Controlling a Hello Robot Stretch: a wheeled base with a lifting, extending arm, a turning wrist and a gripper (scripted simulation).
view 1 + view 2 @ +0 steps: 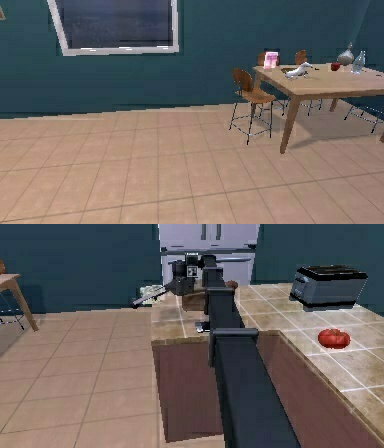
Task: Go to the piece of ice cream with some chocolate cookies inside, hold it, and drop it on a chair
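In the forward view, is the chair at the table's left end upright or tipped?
Upright: the chair stands on its legs, backrest up.

Window [115, 22], wooden table [330, 88] with pink box [271, 60], toaster [327, 286], red tomato [334, 338], tiled counter [298, 349]

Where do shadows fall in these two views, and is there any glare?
Forward view: a soft shadow lies on the floor under the table and chair; the window pane looks dim, no glare. Arm side view: the countertop is evenly lit, the brown recess beside the arm darker.
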